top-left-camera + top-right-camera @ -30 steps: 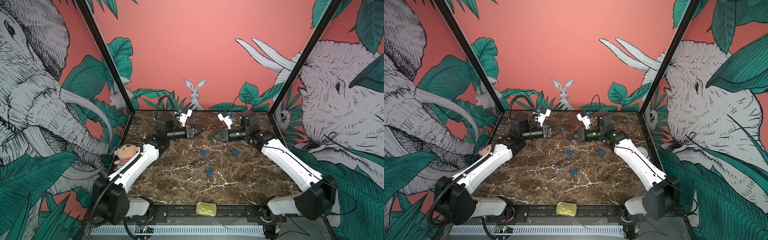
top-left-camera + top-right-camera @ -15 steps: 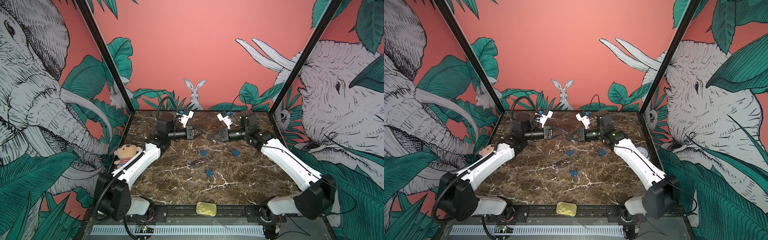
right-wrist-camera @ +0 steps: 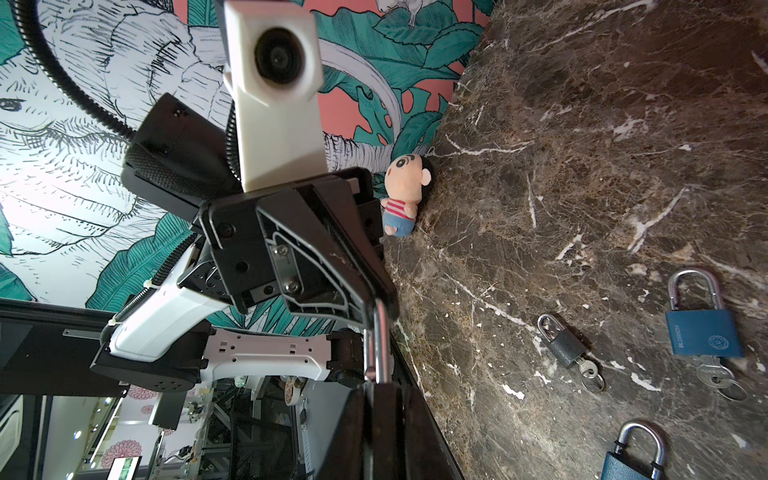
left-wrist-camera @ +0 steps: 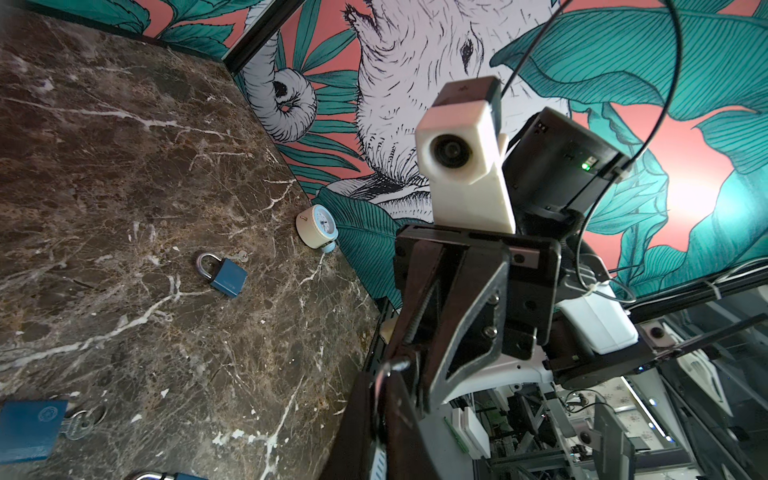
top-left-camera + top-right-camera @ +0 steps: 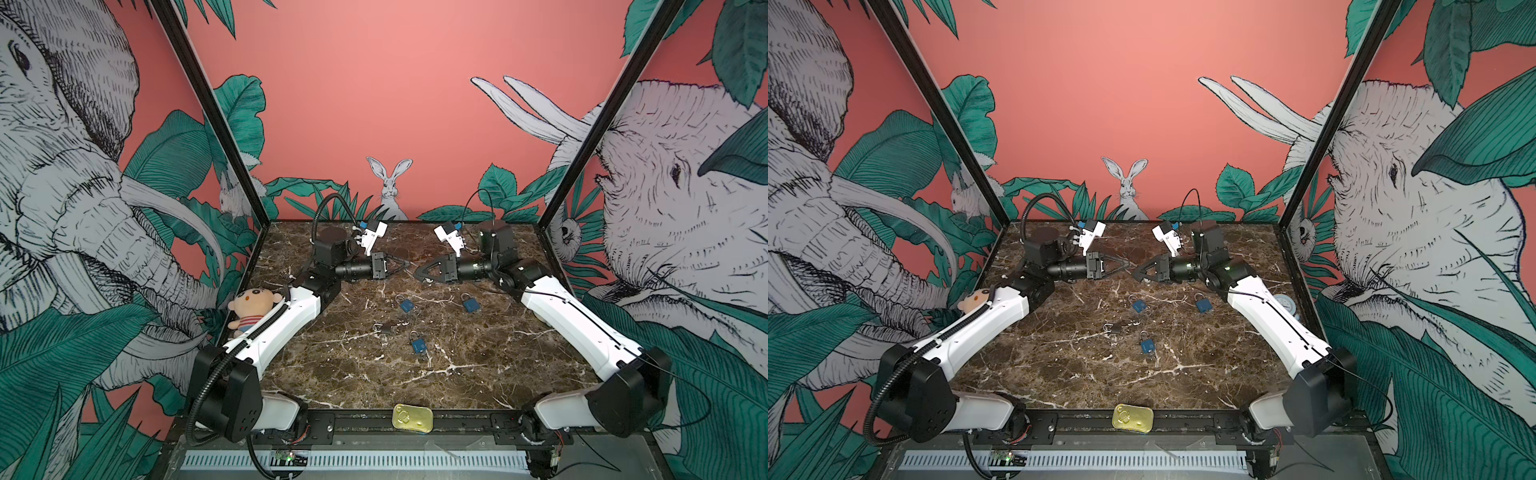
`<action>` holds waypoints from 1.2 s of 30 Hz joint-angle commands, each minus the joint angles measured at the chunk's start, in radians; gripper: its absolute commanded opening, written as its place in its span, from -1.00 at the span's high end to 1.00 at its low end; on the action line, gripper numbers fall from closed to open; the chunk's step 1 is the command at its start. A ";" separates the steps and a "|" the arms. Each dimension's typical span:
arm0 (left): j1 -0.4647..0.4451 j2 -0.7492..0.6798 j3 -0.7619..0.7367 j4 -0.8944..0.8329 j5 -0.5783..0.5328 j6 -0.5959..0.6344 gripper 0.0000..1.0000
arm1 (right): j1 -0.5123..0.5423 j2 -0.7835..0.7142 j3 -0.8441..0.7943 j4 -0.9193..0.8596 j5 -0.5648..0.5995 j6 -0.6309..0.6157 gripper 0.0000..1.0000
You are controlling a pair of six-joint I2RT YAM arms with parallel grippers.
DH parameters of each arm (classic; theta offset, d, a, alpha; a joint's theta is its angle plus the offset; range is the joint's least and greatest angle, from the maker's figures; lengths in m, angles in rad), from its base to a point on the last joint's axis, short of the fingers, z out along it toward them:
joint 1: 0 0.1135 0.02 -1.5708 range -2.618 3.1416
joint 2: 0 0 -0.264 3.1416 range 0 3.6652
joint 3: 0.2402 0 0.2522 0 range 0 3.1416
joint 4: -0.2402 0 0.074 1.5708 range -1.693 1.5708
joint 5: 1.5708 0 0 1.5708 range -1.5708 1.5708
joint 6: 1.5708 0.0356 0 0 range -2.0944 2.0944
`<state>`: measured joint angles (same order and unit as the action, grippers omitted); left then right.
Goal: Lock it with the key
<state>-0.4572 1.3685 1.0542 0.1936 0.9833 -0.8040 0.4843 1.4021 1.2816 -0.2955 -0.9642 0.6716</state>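
padlocks mid-table | doll left edge | clock right edge | tin front

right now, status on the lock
Left gripper and right gripper shut, tips together on a chrome piece. Four padlocks loose on table. Nothing in the way.

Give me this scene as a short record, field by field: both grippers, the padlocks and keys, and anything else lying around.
right gripper: shut on the raised padlock, only its chrome shackle showing
left gripper: shut, tips at the shackle's far end; a pinch is not certain
loose padlocks: three blue padlocks and one dark grey padlock, flat on the marble table
keys: a key in the dark grey padlock, another in one blue padlock
clutter: plush doll, alarm clock, gold tin on the front rail
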 commanded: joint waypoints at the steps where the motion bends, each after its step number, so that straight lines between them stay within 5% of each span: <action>1: 0.000 -0.005 -0.017 0.017 0.012 0.014 1.00 | 0.000 -0.005 0.022 0.103 -0.035 0.031 1.00; 14: 0.000 0.032 -0.072 0.085 0.009 0.002 1.00 | 0.000 -0.036 -0.034 0.300 -0.090 0.197 1.00; 36: -0.056 -0.007 -0.137 0.150 0.049 -0.045 1.00 | 0.016 0.011 -0.016 0.356 -0.052 0.213 1.00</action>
<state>-0.4591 1.3754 0.9588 0.3920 0.9798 -0.8509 0.4805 1.4097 1.2167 -0.1303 -1.0004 0.8730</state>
